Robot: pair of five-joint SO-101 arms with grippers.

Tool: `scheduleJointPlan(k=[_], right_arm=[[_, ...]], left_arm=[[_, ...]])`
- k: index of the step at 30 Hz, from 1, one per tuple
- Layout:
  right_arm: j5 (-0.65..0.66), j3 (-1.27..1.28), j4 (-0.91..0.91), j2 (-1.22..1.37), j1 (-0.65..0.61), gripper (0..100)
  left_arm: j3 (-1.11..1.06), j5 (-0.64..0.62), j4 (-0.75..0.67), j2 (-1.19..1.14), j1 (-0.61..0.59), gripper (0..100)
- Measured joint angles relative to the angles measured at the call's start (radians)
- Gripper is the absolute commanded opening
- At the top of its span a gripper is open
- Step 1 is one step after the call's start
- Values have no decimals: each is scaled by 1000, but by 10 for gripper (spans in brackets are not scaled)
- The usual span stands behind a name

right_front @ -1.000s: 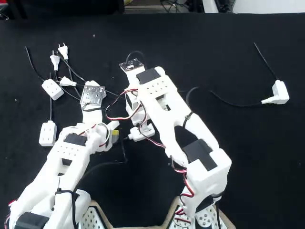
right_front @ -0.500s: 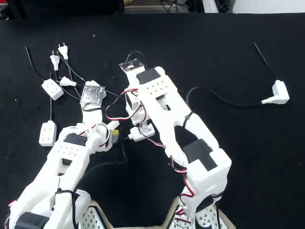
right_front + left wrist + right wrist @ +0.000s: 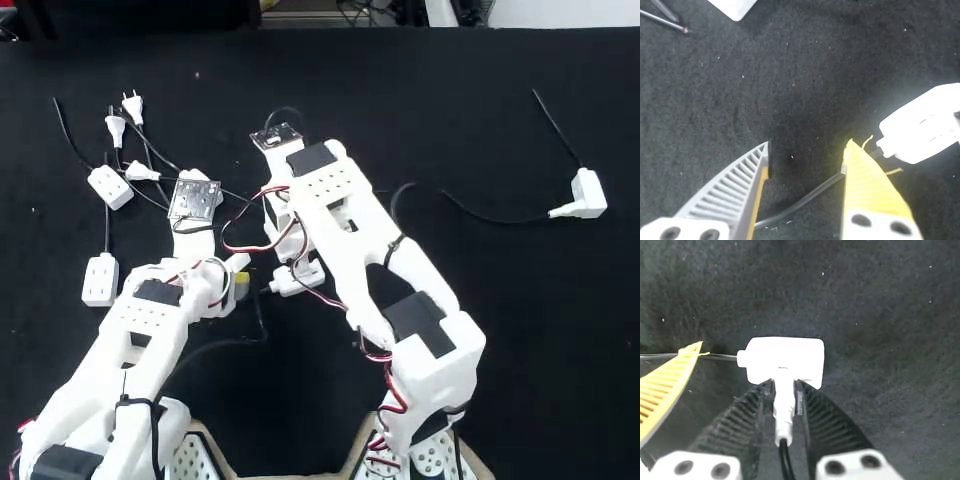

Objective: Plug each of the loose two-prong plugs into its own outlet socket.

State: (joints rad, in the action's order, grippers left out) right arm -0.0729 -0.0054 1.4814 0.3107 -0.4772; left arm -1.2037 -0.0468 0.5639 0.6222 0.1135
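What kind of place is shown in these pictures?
Probably a robotics test bench: a black cloth-covered table, a white left arm and right arm side by side, and loose two-prong plugs with outlet sockets laid out.

The arms point(image 3: 370, 250) are built of white shells, black motors and red wires; the left pincer point(image 3: 807, 150) is moulded grey and yellow, the right pincer point(image 3: 784, 385) black.
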Motion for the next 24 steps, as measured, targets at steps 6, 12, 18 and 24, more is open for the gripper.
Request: scheduleJointPlan(k=[6,12,18,24], right_arm=[[28,0,0,0,0,11],[34,0,0,0,5,11],[34,0,0,0,8,11],[40,11,8,-18,32,11]], left_arm=[[0,0,0,0,0,242],[0,0,0,0,0,242],[0,0,0,0,0,242],[0,0,0,0,0,242]])
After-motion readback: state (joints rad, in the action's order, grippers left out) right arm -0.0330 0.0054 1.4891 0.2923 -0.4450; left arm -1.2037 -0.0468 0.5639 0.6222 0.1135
